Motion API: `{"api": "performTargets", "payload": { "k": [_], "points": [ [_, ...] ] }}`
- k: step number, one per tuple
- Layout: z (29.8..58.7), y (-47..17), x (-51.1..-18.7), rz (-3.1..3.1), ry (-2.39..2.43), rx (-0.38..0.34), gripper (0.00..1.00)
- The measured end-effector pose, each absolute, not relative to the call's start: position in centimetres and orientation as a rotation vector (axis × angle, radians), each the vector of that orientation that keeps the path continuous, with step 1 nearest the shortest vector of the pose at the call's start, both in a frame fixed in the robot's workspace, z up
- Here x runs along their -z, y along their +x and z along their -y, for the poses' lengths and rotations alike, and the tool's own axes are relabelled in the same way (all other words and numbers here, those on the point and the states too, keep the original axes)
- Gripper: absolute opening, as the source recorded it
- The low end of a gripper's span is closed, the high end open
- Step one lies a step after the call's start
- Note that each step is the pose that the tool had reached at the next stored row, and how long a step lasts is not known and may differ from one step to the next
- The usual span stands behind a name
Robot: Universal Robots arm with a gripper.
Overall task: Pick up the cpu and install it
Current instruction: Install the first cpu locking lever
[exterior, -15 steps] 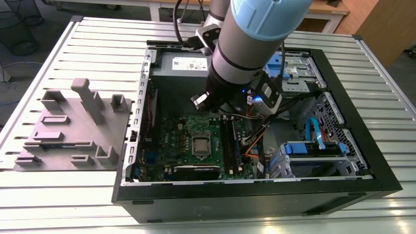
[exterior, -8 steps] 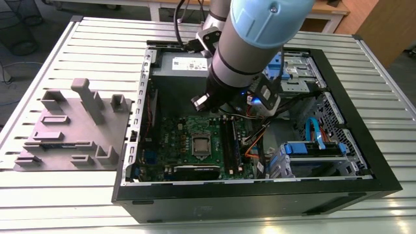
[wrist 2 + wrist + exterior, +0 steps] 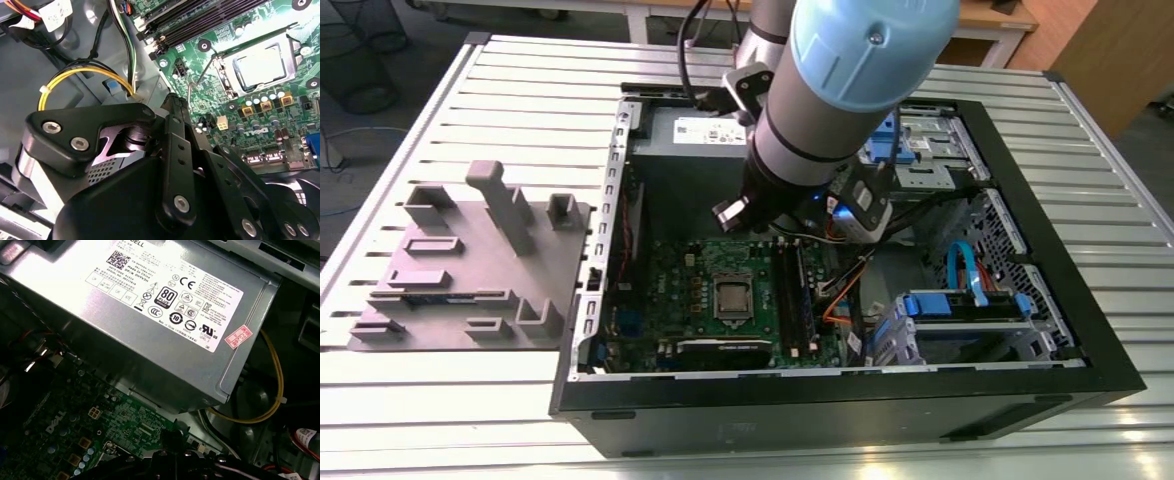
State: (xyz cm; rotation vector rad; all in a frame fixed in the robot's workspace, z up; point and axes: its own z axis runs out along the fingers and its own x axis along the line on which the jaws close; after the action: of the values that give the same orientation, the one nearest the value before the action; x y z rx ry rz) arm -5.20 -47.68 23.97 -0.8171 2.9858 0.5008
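Observation:
The cpu (image 3: 732,297) (image 3: 261,67) is a small silvery square lying flat in the socket in the middle of the green motherboard (image 3: 680,275), inside the open computer case. A metal socket frame (image 3: 287,42) surrounds it, and a thin wire lever (image 3: 200,75) lies beside the socket. My gripper (image 3: 781,225) (image 3: 172,102) (image 3: 172,435) hangs above the board's far edge, close to the grey power supply (image 3: 165,315). It is apart from the cpu and not touching it.
A grey moulded tray (image 3: 467,260) lies on the slatted table at the exterior view's left. Black memory slots (image 3: 200,20) run beside the socket. Yellow and orange cables (image 3: 85,75) cross the case floor. Blue drive brackets (image 3: 967,305) fill the case's right side.

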Motion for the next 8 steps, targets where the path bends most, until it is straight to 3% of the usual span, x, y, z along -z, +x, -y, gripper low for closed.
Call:
{"api": "performTargets", "payload": {
  "k": [8],
  "points": [
    [47.68,-5.2,-23.84,-3.011,-0.816,-0.436,0.11]
  ]
}}
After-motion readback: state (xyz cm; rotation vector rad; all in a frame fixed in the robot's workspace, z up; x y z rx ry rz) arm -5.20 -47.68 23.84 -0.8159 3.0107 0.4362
